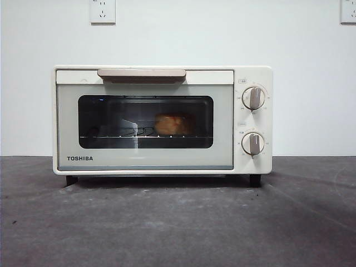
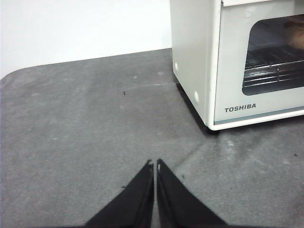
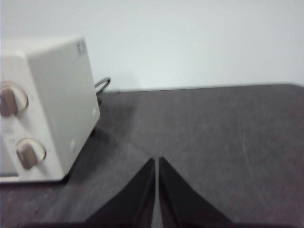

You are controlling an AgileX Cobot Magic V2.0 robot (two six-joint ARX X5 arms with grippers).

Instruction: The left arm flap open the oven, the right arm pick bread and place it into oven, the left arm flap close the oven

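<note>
The cream-white oven stands in the middle of the table with its glass door closed and the beige handle at the top. Behind the dark glass, the golden bread rests on the wire rack. The left wrist view catches the oven's left front corner and a sliver of the bread. My left gripper is shut and empty over the grey table, off to the oven's left. My right gripper is shut and empty, off to the right of the oven. Neither arm appears in the front view.
Two round knobs sit on the oven's right panel. A grey mat covers the table in front of a white wall with sockets. A dark cable shows behind the oven.
</note>
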